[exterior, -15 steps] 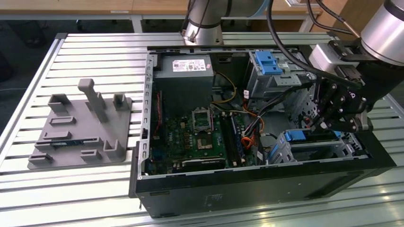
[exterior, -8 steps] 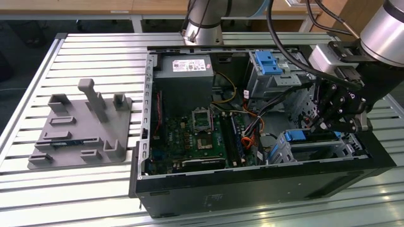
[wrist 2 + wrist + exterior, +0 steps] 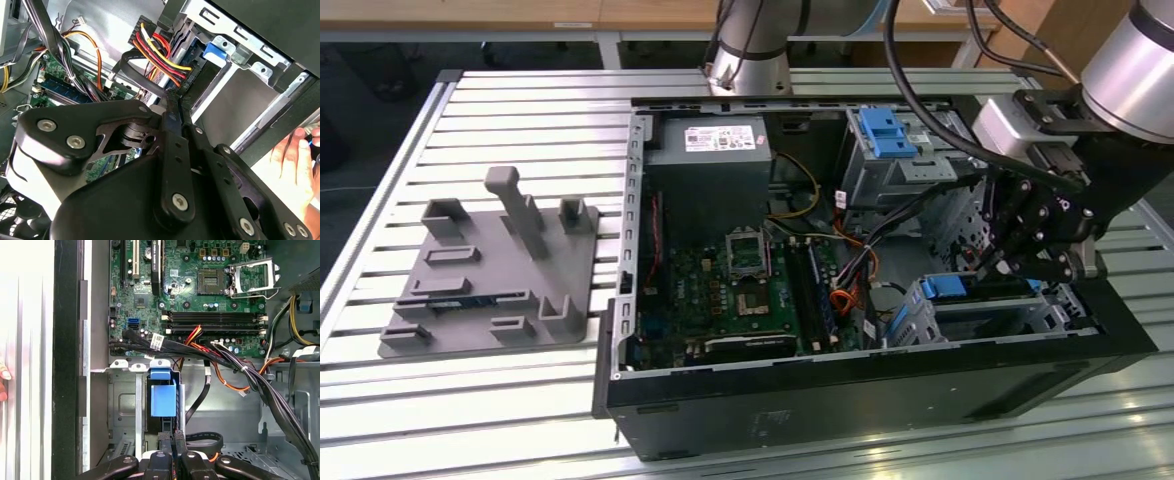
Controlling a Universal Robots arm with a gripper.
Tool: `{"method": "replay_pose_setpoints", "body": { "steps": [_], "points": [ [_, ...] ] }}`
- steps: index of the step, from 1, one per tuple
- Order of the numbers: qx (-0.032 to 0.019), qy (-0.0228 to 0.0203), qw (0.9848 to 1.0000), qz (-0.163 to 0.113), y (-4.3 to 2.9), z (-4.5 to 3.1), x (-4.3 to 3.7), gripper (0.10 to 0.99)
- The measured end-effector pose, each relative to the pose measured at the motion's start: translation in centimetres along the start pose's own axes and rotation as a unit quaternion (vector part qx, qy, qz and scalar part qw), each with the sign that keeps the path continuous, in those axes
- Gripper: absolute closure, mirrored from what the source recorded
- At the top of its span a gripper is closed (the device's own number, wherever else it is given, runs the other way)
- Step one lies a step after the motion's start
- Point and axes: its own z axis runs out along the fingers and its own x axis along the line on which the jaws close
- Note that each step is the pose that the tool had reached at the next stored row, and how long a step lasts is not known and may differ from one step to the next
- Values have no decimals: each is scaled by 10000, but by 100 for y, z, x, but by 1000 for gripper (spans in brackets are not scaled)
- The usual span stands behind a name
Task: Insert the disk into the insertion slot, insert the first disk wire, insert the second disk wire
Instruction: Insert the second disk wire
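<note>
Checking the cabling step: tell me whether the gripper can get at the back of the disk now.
Probably yes. The gripper sits right at the disk in the insertion slot, fingers shut on a black wire. Loose cables run beside it, not across.

The desk (image 3: pixel 520 110) is a bed of silvery aluminium slats, running well out from the gripper toward the exterior view's left and catching bright glare along its near edge. Beyond its far edge, up past the gripper, a dark floor (image 3: pixel 467 55) shows beneath pale wooden furniture (image 3: pixel 494 12) with white legs (image 3: pixel 607 48). The light is even and cool, throwing only soft shadows across the slats.
</note>
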Motion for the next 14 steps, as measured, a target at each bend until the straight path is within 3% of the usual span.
{"method": "replay_pose_setpoints", "body": {
  "steps": [14],
  "points": [
    [-2, 2, 10000, -32, -5, 43, 25, 941]
  ]
}}
